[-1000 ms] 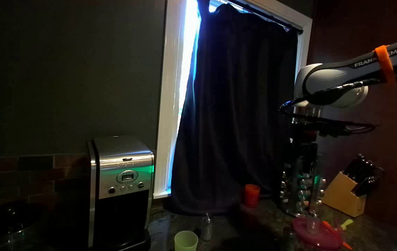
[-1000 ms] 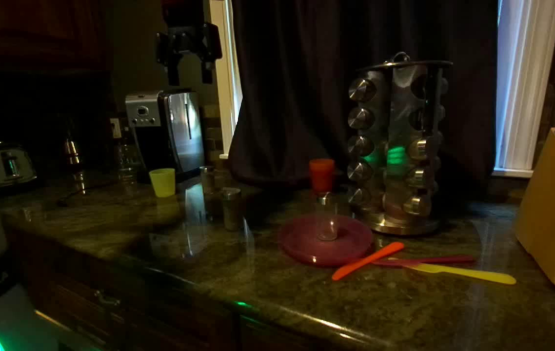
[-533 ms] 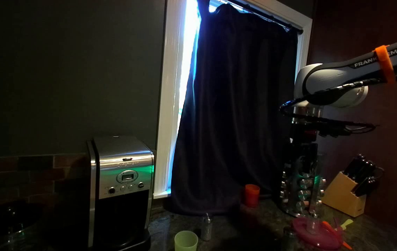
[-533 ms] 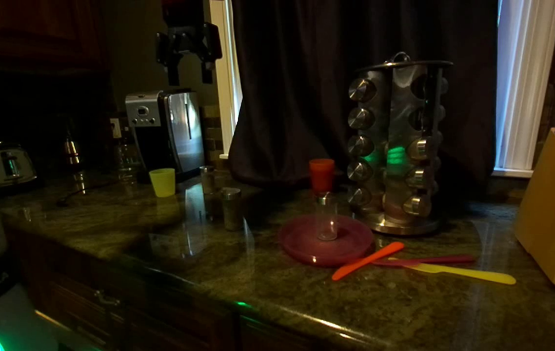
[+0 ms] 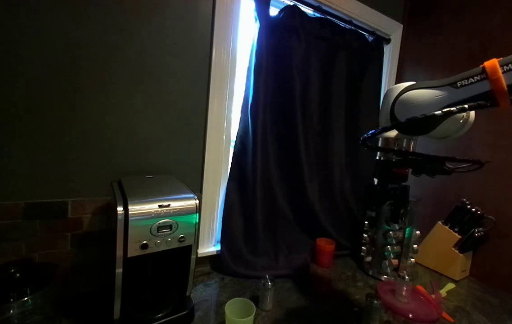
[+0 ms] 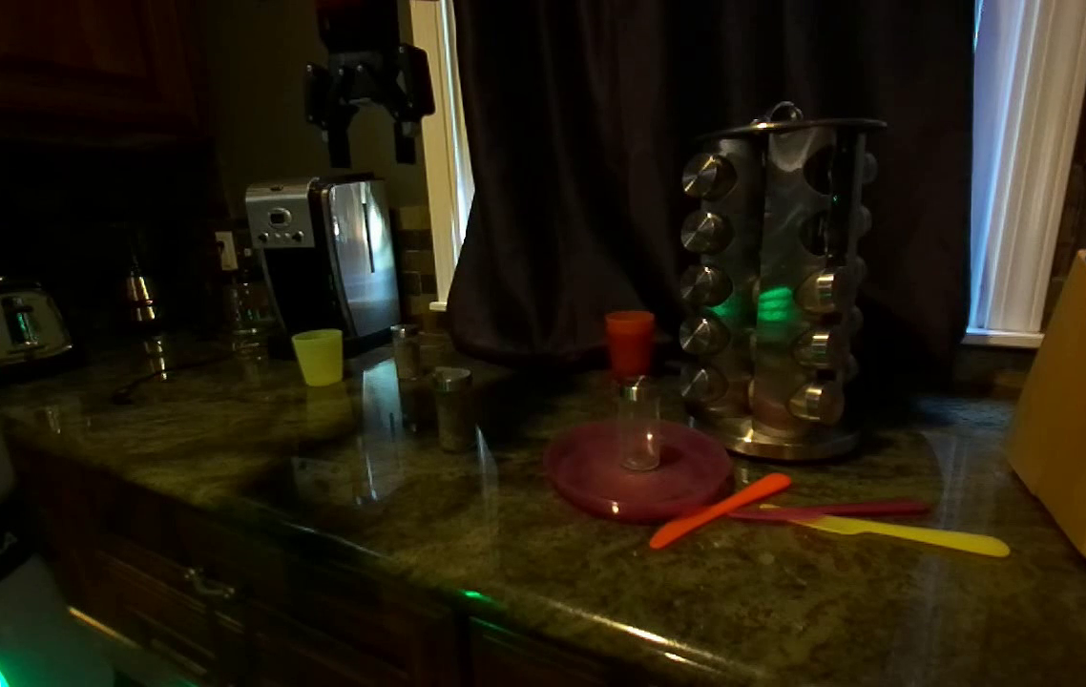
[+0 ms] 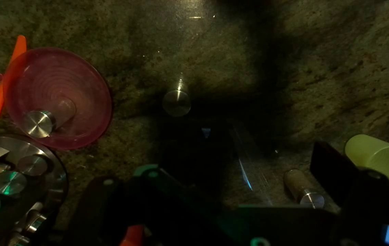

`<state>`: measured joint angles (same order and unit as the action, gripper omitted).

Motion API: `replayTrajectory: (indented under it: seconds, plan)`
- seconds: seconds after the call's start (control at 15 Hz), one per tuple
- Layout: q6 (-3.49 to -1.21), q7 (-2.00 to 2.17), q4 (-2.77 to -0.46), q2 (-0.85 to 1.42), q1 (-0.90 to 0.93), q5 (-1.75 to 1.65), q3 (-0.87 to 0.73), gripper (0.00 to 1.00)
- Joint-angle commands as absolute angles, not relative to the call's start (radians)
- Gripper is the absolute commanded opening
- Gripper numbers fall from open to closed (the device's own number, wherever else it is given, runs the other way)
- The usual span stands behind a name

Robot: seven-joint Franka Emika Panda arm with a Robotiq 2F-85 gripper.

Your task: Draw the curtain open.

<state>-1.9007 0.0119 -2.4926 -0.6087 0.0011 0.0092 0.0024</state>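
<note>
Exterior view: nothing visibly budged this past second. Your pincer (image 6: 372, 151) hangs spread apart, curtain (image 6: 581, 191) at its 3 o'clock, mostly closed; pull not begun imo.

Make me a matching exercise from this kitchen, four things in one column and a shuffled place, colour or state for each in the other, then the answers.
Column one:
1. curtain
2. claw
3. pink plate
4. cup nearest the coffee maker

Column two:
A. bearing one silver-lidded jar
B. yellow-green
C. hanging across most of the window
D. open in midair, holding nothing

Right pairs: 1-C, 2-D, 3-A, 4-B
</note>
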Motion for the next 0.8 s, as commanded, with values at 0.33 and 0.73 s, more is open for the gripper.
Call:
replayTrajectory:
  seconds: [0.33,0.73]
  plan:
    - [-1.898,0.011,-2.490,-0.608,0.001,0.009,0.003,1.00]
    - [-1.857,0.032,-2.399,-0.585,-0.009,-0.019,0.019,1.00]
